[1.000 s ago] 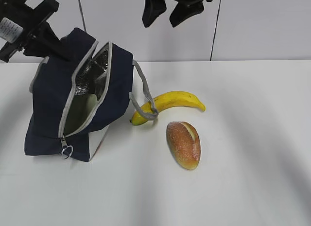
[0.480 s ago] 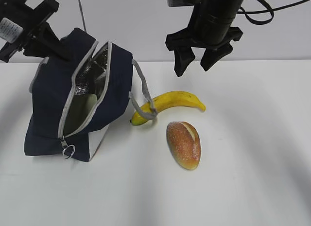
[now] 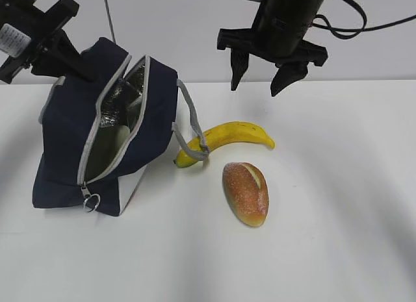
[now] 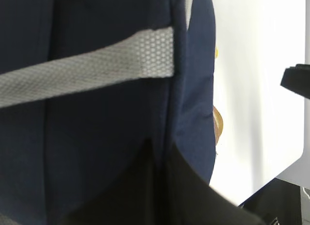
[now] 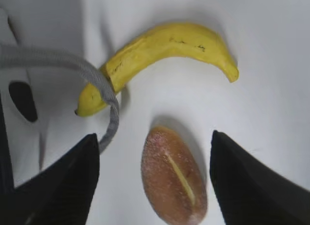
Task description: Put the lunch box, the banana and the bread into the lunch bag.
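Observation:
The navy lunch bag (image 3: 65,139) stands tilted at the left, unzipped, silver lining showing. A pale green shape (image 3: 121,134) shows inside it, likely the lunch box. My left gripper (image 3: 49,52) is shut on the bag's upper back edge; the left wrist view shows its dark fingers pinching navy fabric (image 4: 97,128). The banana (image 3: 231,136) lies right of the bag, its left end under the grey handle (image 3: 193,126). The bread (image 3: 246,193) lies in front of it. My right gripper (image 3: 256,89) hangs open and empty above the banana; in the right wrist view (image 5: 152,138) the bread (image 5: 174,179) lies between its fingers.
The bag's ring zip pull (image 3: 90,202) hangs at the front lower corner. The white table (image 3: 338,204) stretches right and in front of the food. A white wall stands behind. The grey handle loop (image 5: 63,63) crosses the banana (image 5: 164,48).
My right gripper has come down from the top edge to hover above the banana, and its jaws have stayed open. The bag, banana, bread and left gripper have not moved.

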Motion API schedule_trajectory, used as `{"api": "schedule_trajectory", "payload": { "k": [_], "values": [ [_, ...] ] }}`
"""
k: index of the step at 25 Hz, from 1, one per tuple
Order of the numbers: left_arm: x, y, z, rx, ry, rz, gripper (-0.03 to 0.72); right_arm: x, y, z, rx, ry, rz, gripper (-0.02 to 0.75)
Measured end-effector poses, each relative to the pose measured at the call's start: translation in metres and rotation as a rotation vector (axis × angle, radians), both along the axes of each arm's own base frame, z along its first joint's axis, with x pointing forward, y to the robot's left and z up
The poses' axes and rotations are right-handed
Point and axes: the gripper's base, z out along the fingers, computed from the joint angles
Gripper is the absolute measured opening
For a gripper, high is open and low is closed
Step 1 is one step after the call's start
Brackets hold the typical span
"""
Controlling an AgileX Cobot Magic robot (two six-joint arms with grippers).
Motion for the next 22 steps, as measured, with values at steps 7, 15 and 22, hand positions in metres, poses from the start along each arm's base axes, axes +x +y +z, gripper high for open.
{"api": "schedule_trajectory", "payload": {
  "k": [7,15,22],
  "values": [
    [-0.001,0.000,0.000,-0.003,0.010,-0.009,-0.003,0.016,0.009,-0.031,0.157,0.077,-0.375,0.526],
    [-0.001,0.000,0.000,-0.003,0.012,-0.010,-0.003,0.032,0.016,-0.072,0.204,0.127,-0.542,0.526],
    [-0.001,0.000,0.000,-0.003,0.012,-0.010,-0.003,0.043,0.025,-0.107,0.275,0.150,-0.628,0.526]
  ]
}}
